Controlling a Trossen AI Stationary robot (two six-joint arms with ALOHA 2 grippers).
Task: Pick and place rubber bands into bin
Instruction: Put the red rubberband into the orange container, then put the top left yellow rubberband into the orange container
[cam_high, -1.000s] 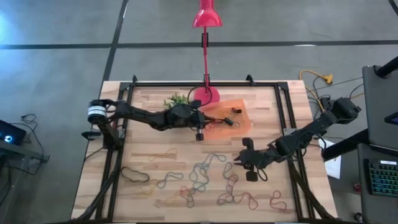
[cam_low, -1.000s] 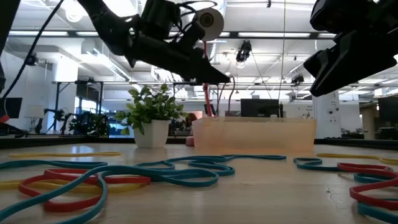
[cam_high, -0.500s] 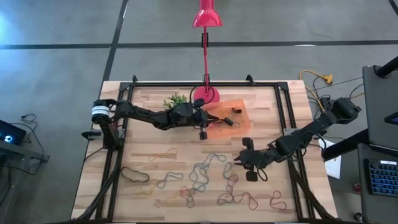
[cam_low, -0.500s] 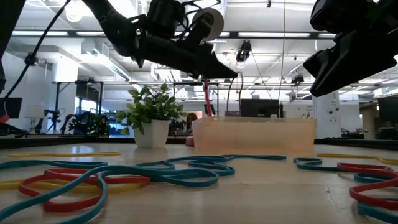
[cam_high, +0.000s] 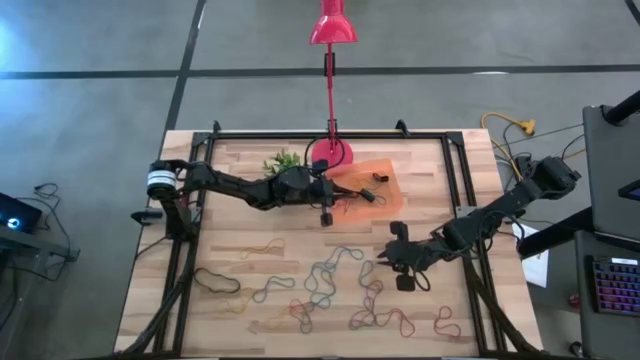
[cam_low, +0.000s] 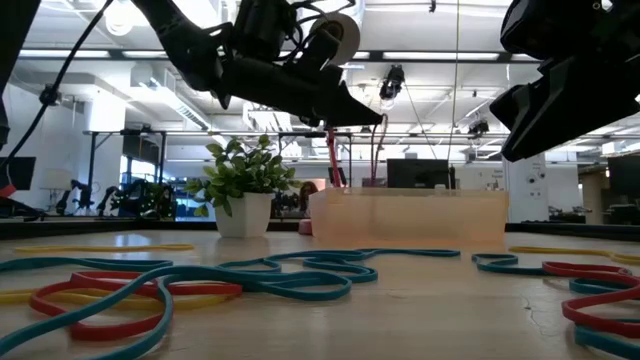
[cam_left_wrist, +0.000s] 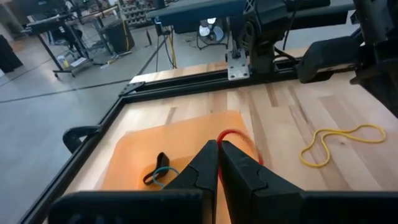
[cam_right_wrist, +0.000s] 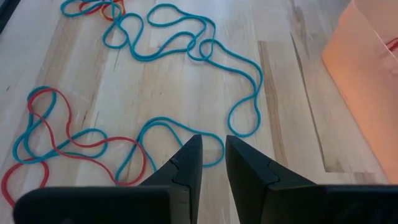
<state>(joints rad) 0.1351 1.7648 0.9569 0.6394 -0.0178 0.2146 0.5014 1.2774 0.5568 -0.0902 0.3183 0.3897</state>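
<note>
Rubber bands lay scattered across the lower half of the table in the high view, with a few already inside the orange bin at upper centre. The left gripper hung over the bin's near edge with its fingers pressed together — a red band looped out from between the tips. The right gripper hovered low over teal bands at lower right of centre, fingers slightly parted and empty.
</note>
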